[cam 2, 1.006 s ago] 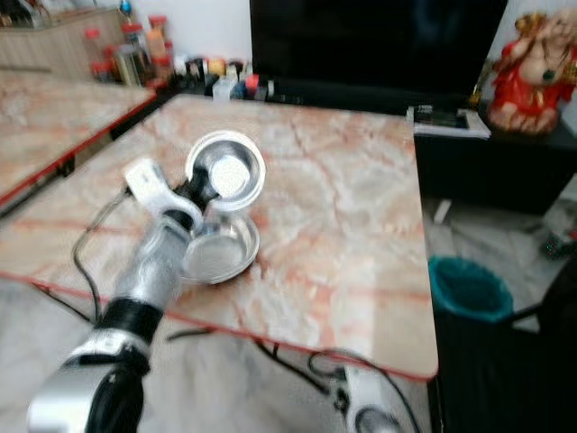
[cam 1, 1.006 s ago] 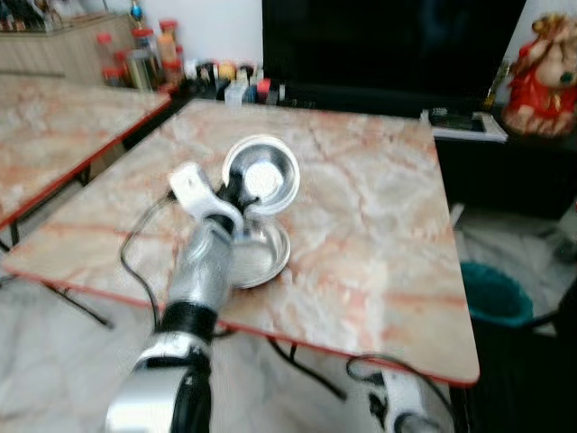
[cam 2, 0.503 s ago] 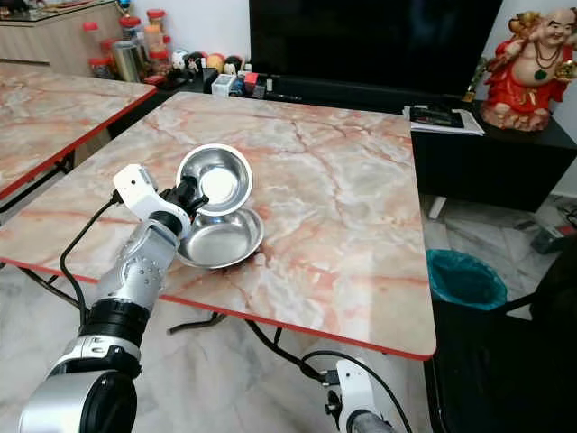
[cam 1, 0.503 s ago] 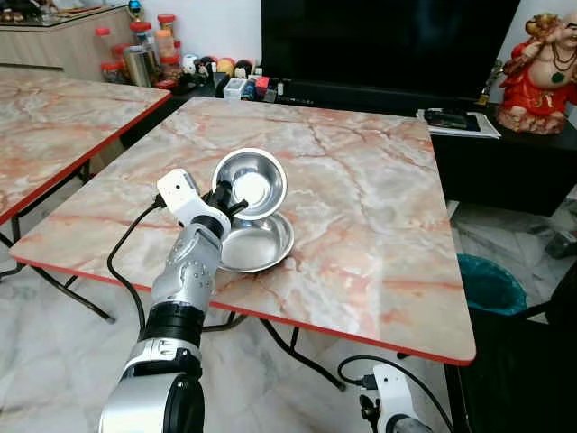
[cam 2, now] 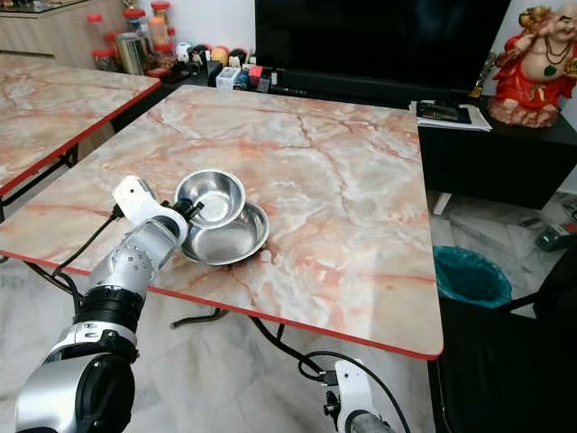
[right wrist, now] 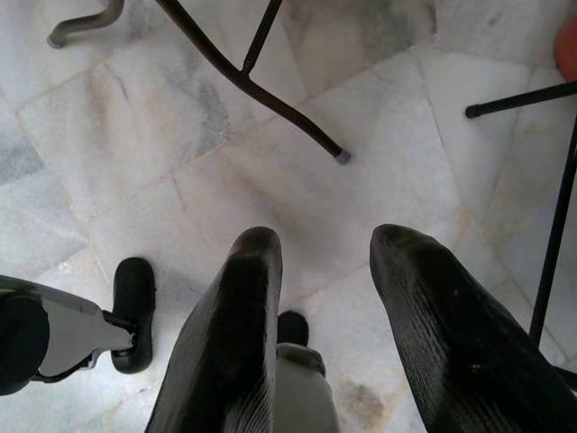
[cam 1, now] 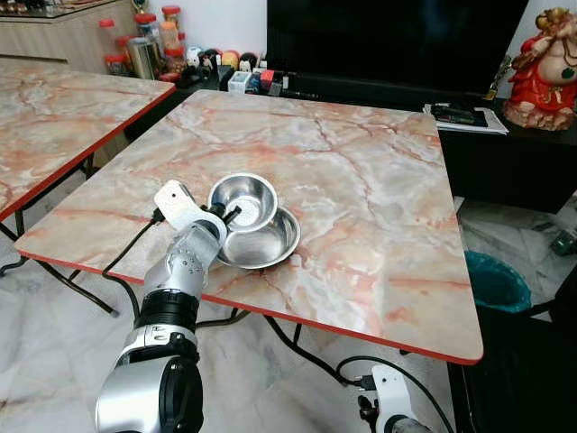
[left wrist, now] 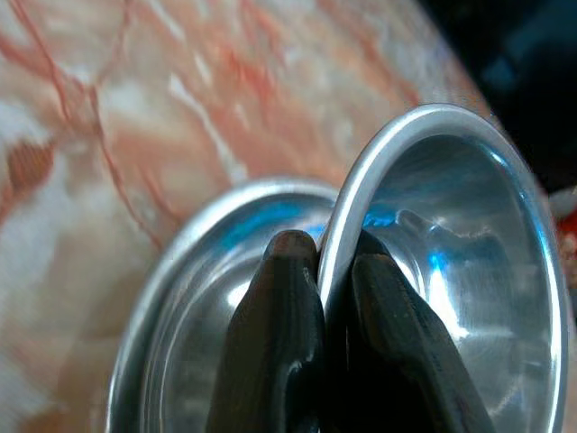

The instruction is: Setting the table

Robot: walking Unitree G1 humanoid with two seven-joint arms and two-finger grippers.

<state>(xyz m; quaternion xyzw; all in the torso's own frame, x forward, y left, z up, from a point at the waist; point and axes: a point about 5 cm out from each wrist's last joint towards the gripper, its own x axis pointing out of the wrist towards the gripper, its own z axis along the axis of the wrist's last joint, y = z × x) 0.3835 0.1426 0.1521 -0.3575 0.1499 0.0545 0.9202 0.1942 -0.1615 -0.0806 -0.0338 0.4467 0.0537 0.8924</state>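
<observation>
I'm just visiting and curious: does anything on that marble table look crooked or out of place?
Yes. The small steel bowl sits tilted, leaning on the rim of the shallow steel dish rather than flat. That is because the left gripper pinches its rim. Nothing looks spilled or damaged.

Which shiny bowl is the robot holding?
The smaller bowl, tilted up. The left tool pinches its rim. The wider bowl lies flat on the table beneath it.

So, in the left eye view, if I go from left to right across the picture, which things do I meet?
Second marble table → left gripper pinching the rim of the small steel bowl → wide shallow steel dish → teal waste bin on the floor → red and gold figurine.
</observation>
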